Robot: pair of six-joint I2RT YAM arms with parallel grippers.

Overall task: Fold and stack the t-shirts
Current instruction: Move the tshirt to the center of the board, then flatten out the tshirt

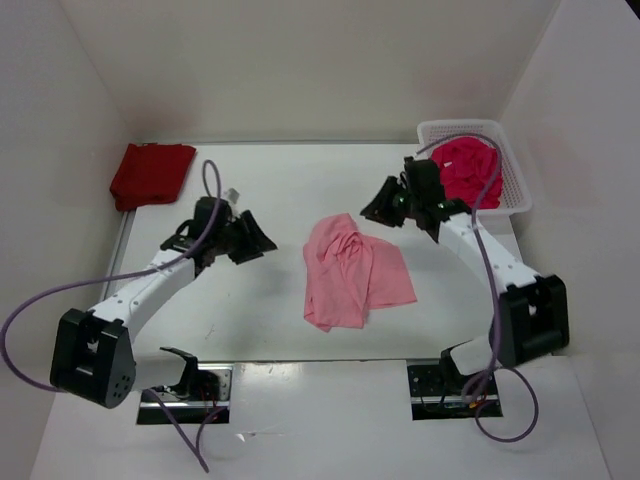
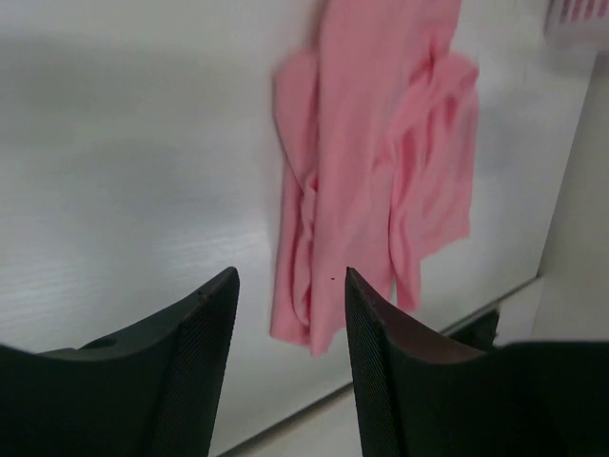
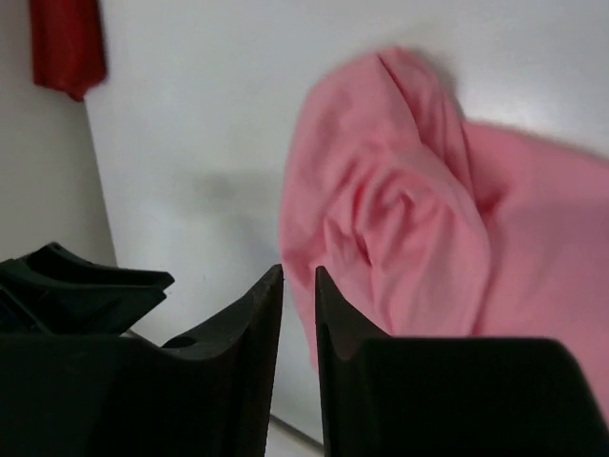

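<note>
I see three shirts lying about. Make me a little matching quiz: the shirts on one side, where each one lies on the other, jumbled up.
Shirts
1. dark red shirt
2. light pink shirt
3. magenta shirt

Places
A. inside the white basket
B. crumpled in the middle of the table
C. at the table's far left corner

Pairs: 1-C, 2-B, 3-A
</note>
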